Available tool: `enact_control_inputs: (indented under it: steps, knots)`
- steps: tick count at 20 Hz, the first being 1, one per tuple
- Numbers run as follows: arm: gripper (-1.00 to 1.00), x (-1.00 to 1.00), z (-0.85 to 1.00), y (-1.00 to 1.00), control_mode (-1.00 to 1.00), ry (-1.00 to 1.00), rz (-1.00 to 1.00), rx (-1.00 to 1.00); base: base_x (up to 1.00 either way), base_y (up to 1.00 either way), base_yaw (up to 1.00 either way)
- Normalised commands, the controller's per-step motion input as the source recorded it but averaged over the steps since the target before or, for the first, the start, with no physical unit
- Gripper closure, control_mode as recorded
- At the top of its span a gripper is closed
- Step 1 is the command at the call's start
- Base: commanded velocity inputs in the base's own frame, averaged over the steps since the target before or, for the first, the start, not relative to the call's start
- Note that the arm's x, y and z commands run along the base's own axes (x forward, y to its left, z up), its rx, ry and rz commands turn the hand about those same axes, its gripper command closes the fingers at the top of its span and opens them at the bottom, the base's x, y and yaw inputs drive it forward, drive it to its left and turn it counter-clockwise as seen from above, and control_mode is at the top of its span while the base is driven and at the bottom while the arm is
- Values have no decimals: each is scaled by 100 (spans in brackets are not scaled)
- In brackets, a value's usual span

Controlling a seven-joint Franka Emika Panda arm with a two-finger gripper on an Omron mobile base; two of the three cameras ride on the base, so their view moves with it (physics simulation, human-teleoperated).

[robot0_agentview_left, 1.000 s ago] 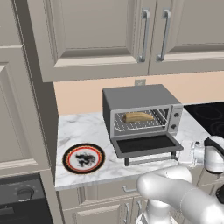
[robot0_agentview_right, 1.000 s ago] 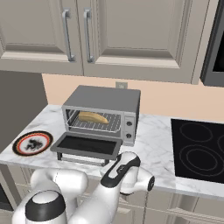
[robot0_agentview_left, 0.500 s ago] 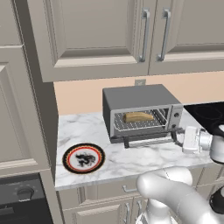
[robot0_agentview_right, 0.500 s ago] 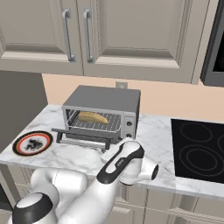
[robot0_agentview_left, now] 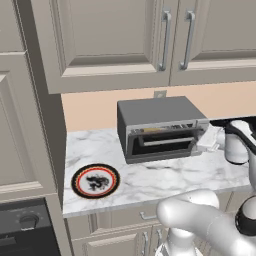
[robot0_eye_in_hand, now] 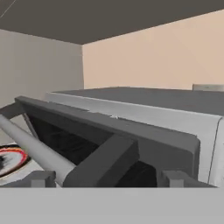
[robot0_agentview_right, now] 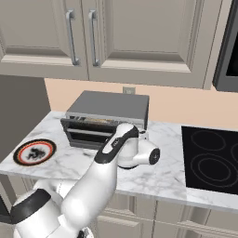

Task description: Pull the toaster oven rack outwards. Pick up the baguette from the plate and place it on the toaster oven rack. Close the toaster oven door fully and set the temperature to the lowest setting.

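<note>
Dark grey and boxy, the metal toaster oven (robot0_agentview_left: 162, 127) stands on the white marble counter (robot0_agentview_left: 165, 175) against the peach wall. Its wide dark grey door with the glass window (robot0_agentview_left: 160, 142) is tilted nearly upright, leaving a narrow gap along the top edge, and the long silver bar handle (robot0_eye_in_hand: 35, 151) runs across it. Through that gap a thin tan strip shows, probably the baguette (robot0_agentview_left: 155, 130), but too little is exposed to be sure; the wire rack is hidden behind the door. The oven's right side panel and its knobs are covered by the white robot arm (robot0_agentview_right: 107, 162) in the right base view. The round white plate with a black rim and an orange-red ring inside it lies bare on the counter, left of and nearer than the oven, well apart from it. The gripper (robot0_eye_in_hand: 105, 177) is at the oven's right front corner; its two dark fingertips (robot0_eye_in_hand: 41, 178) stand wide apart with the handle passing between them, holding nothing.
</note>
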Motion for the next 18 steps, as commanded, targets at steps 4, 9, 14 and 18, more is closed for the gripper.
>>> enact_control_inputs:
  steps: [4,9,14,18]
  knots:
    - [-100,76,3,0,-100,7,-18,-9,0,0,0]
    - [-100,65,4,0,-100,5,-17,-8,0,0,0]
    - [-100,51,5,0,-100,5,-17,-8,0,0,0]
    - [-100,28,2,0,-100,14,-17,-11,0,0,0]
